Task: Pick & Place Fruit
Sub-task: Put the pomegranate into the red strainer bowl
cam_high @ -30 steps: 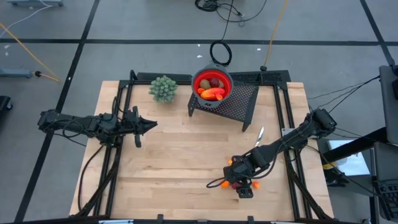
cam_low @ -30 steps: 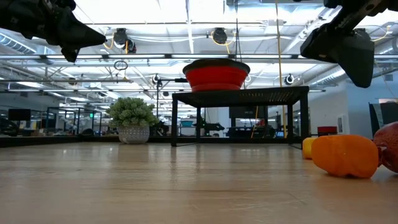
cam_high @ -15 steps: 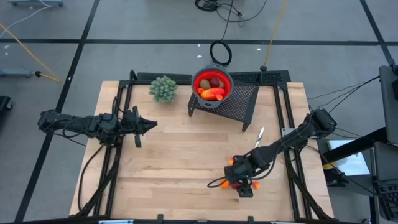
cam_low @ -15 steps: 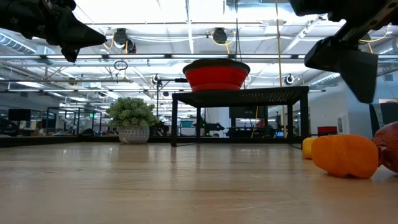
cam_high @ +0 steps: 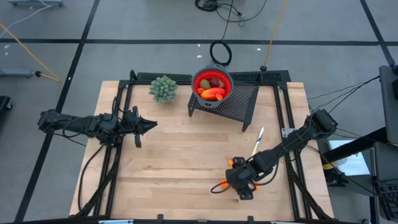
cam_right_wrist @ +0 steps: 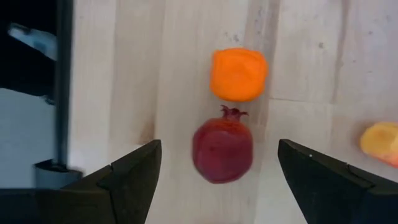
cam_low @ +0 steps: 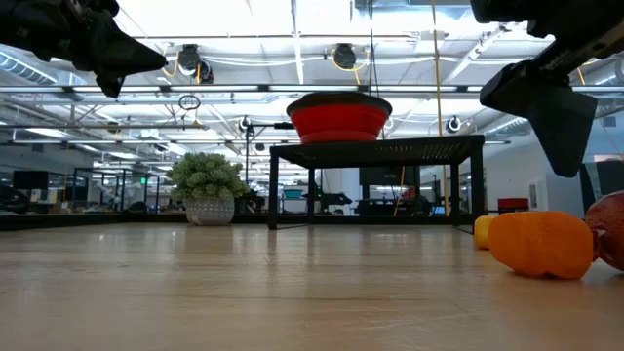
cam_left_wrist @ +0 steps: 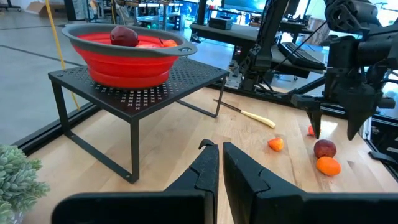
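Observation:
Loose fruit lies on the table near its front right: a dark-red round piece [cam_right_wrist: 222,151], an orange piece [cam_right_wrist: 239,74] beside it, and a yellow-orange bit [cam_right_wrist: 380,142]. My right gripper [cam_right_wrist: 219,155] hangs open above them, pointing steeply down, a finger on each side of the dark-red piece and touching nothing. More fruit sits in the red bowl [cam_high: 212,84], among it a red-orange piece [cam_high: 211,94]. Over the table's left side my left gripper [cam_high: 149,124] hovers shut and holds nothing.
The bowl stands on a black mesh stand [cam_high: 241,102] at the back middle. A green plant ball [cam_high: 163,88] sits to its left. A thin knife-like stick [cam_high: 257,138] lies between the stand and the loose fruit. Bare wood spans the table's middle.
My right gripper has sunk toward the loose fruit near the front right and tipped more steeply downward, its fingers still wide apart. The fruit pieces have stayed where they were.

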